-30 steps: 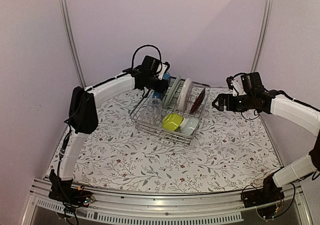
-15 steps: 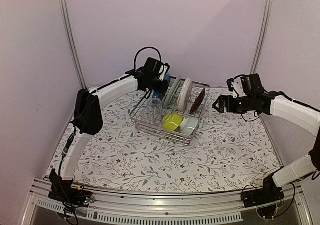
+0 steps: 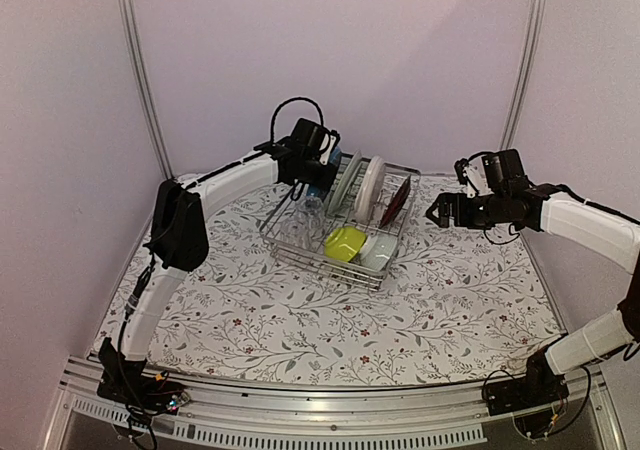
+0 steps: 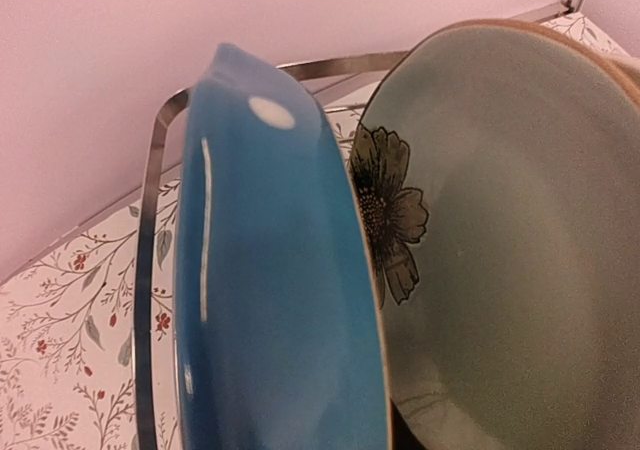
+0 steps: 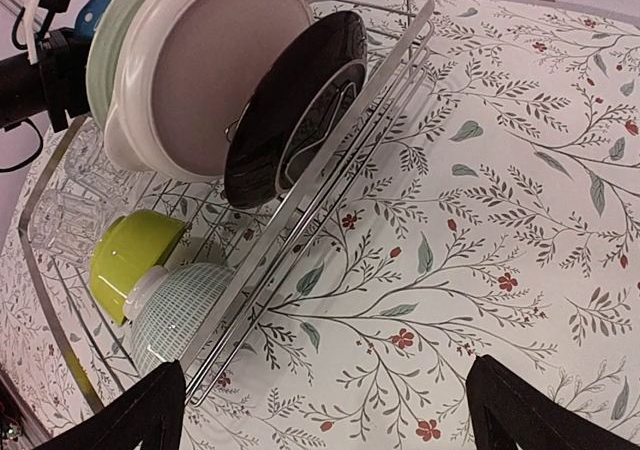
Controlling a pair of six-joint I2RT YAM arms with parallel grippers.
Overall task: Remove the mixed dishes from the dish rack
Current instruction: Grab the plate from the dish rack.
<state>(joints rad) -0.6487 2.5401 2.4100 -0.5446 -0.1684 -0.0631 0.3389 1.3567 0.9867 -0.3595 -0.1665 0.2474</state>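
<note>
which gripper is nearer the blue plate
Left. The left gripper is right at the blue plate, at the dish rack's far-left end. The right gripper hangs open beyond the rack's right side, over the tablecloth, well apart from that plate.

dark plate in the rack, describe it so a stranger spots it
Look at the wire dish rack on the floral cloth. The dark plate ends its row of upright plates, beside the white plate. It alone is nearly black, the others pale or blue.

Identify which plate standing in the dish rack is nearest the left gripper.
The blue plate, endmost in the dish rack. It fills the left wrist view; the pale green plate stands beside it, the white plate and dark plate farther along.
</note>
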